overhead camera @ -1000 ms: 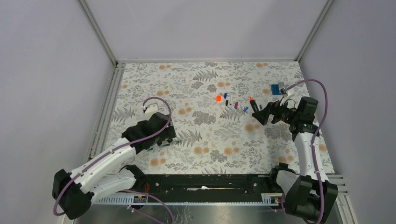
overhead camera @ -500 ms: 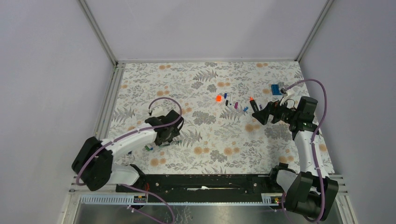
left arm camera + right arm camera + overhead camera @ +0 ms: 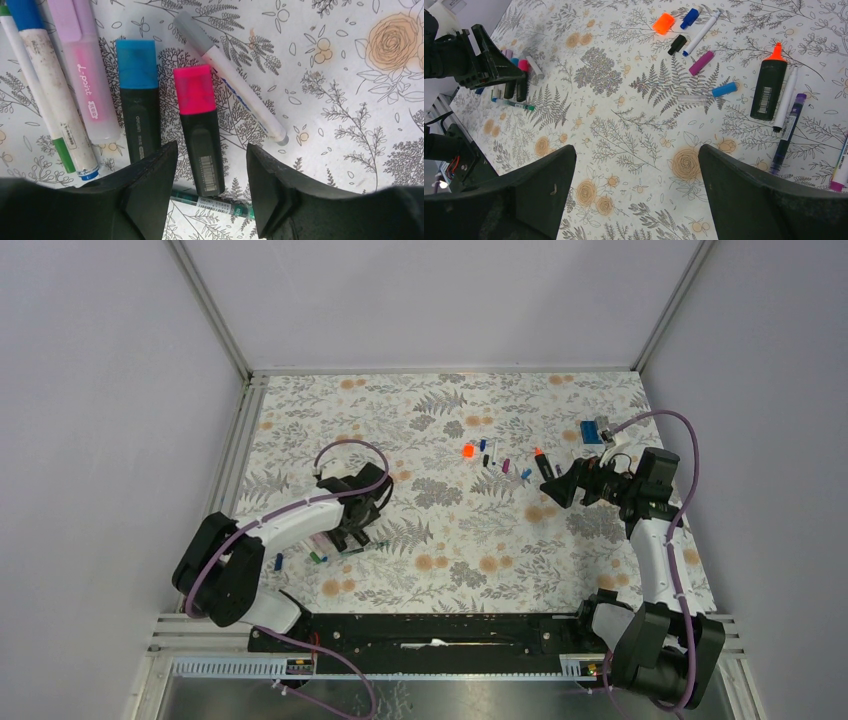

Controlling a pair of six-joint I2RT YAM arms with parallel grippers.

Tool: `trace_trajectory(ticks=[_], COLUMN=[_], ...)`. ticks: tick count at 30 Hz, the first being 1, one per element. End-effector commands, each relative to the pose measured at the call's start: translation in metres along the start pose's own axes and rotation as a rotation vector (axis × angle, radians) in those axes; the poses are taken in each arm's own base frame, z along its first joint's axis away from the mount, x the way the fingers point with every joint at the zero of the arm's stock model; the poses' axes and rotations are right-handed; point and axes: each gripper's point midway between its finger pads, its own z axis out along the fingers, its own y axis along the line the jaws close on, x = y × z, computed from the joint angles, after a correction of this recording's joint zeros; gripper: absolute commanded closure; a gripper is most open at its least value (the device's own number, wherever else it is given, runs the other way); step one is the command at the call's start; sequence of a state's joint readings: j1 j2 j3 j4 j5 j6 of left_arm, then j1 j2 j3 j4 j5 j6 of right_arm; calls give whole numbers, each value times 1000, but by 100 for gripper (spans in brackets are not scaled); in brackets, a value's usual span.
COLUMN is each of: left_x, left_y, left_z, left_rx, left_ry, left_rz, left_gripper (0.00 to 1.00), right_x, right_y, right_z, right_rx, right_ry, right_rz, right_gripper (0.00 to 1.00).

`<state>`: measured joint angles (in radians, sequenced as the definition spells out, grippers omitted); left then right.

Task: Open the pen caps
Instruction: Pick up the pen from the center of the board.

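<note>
Floral-patterned counter below: left end effector, half-wide and empty, straddles the chunky black highlighter. Clamp the barrel squarely, leaving its stubby pink plastic cap ahead exposed.

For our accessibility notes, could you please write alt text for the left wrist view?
The left tool, jaws open, hangs over a pink-capped black highlighter on a floral tablecloth. A blue-capped highlighter lies beside it, with a lilac highlighter and thin white pens nearby.
</note>
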<state>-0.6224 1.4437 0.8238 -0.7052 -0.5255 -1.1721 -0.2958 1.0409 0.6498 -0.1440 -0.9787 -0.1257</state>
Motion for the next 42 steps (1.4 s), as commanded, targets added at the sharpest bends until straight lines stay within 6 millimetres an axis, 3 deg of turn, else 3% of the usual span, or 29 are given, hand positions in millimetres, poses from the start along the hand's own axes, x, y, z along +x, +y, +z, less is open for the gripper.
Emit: trace_trajectory(ticks=[1, 15, 30, 34, 42], left_x=[-5, 3, 19, 16, -8], left_y=[-6, -1, 8, 5, -10], left_z=[7, 25, 37, 33, 0], left_rx=[40, 21, 17, 35, 151], left_ry=[1, 59, 103, 102, 63], left_rz=[-23, -7, -10, -14, -35], left_gripper=[42, 45, 66, 82, 90], right_x=[-3, -1, -2, -2, -3], right_y=[-3, -6, -8, -8, -8], right_z=[1, 1, 0, -1, -1], right_rx=[0, 7, 11, 13, 13], right_ry=[-13, -9, -13, -14, -17], right_rz=[-19, -8, -8, -9, -13], right_gripper=[1, 0, 0, 0, 1])
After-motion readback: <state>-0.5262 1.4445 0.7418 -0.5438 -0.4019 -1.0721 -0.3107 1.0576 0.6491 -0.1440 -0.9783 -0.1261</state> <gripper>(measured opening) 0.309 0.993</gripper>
